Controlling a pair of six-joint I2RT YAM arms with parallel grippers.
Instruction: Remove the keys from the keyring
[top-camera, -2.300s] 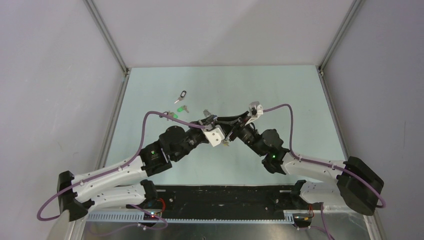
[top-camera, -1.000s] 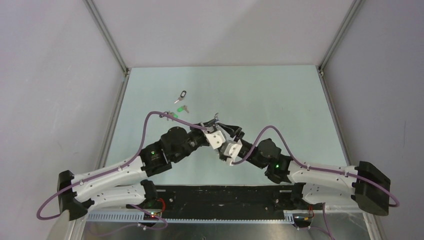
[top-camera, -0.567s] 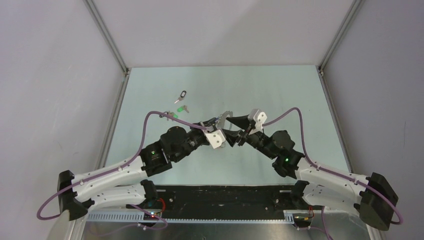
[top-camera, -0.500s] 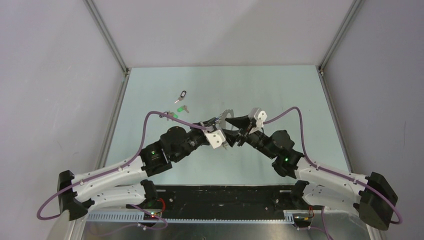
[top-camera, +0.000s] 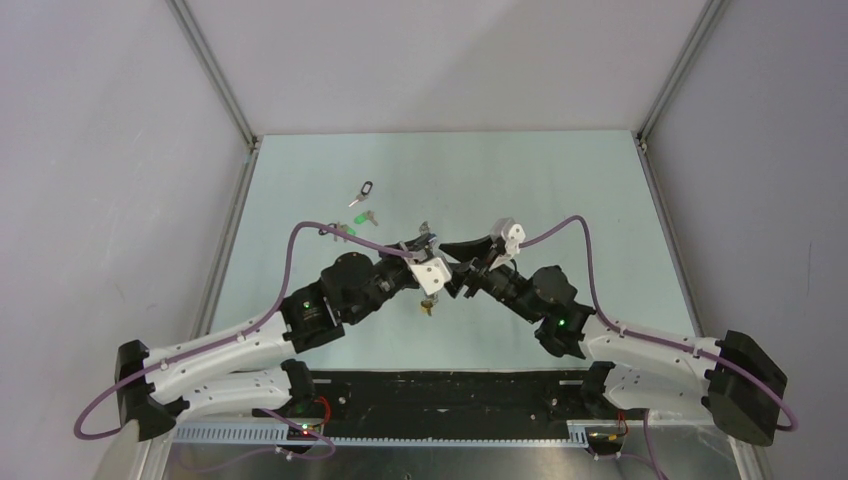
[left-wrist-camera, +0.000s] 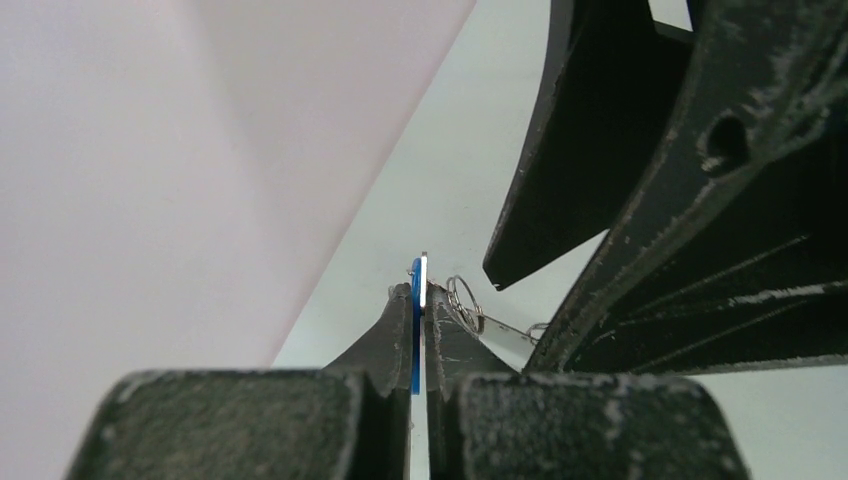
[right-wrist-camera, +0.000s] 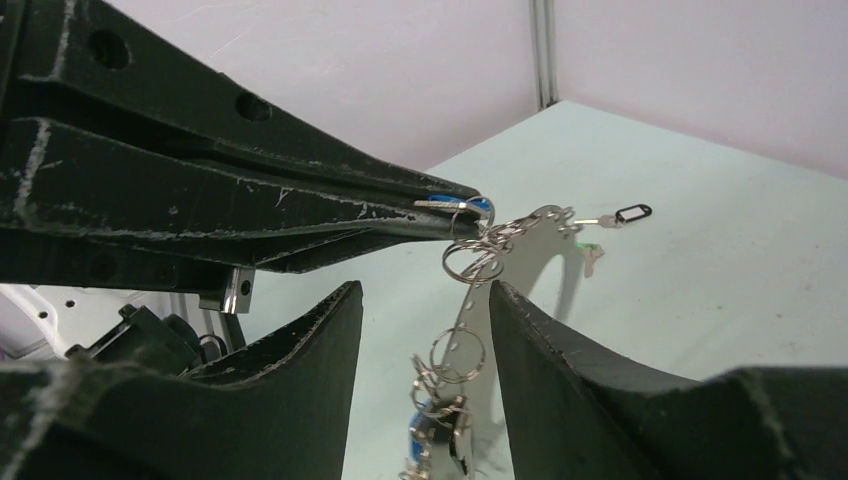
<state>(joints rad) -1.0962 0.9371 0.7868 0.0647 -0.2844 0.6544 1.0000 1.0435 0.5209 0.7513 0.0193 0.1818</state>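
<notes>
My worktop (top-camera: 560, 180) is a pale mint-green sheet, evenly lit, with only soft shadows. Plain pale grey walls (top-camera: 440, 60) close it in on three sides, joined by two slanting aluminium corner posts (top-camera: 211, 72). A black strip (top-camera: 440, 395) runs along its near edge.

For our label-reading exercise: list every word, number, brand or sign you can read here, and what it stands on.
No text can be read.
Small black oval key tag: its window is too small to read.
Blue-headed key in the shut left gripper: seen edge-on, no face shows.
Curved silver metal keyring, open right gripper: no lettering visible.
</notes>
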